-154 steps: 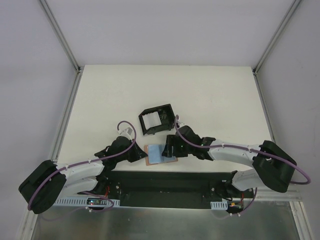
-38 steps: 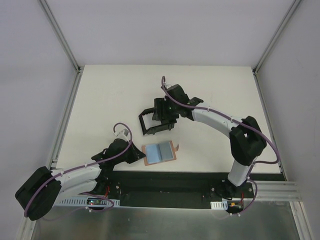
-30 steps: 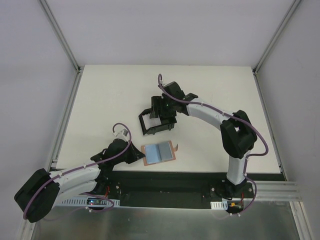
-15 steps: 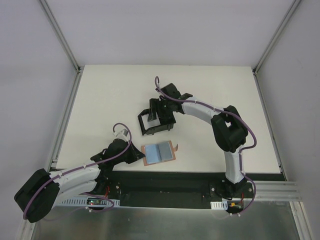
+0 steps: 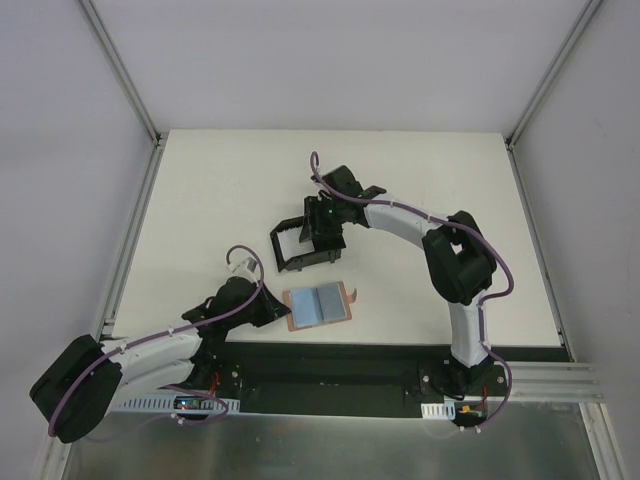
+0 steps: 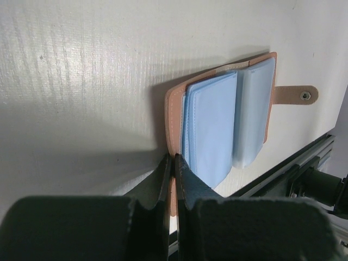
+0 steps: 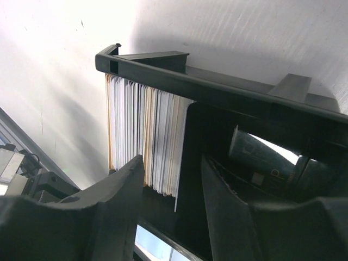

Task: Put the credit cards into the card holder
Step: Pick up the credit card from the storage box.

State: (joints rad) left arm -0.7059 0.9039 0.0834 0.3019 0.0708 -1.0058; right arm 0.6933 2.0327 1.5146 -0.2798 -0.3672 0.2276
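The card holder (image 5: 342, 304) lies open near the front edge, a tan wallet with pale blue sleeves (image 6: 212, 128) and a snap tab (image 6: 296, 95). My left gripper (image 5: 272, 311) is shut on the wallet's left tan edge (image 6: 173, 109), with the jaws (image 6: 174, 163) pinched flat together on it. Credit cards (image 7: 142, 138) stand on edge as a stack in a black box frame (image 5: 303, 264). My right gripper (image 5: 319, 230) reaches into that frame. In the right wrist view its fingers (image 7: 173, 160) stand apart either side of the stack's end, and one card hangs lower than the rest.
The white table (image 5: 220, 190) is walled by grey panels with metal rails at the left and right. A black base strip (image 5: 330, 365) runs along the near edge in front of the wallet. The right arm arches over the table's middle right.
The right gripper's fingers have drawn closer together around the card stack, and the black box frame has slid slightly left. The left gripper and wallet have not moved.
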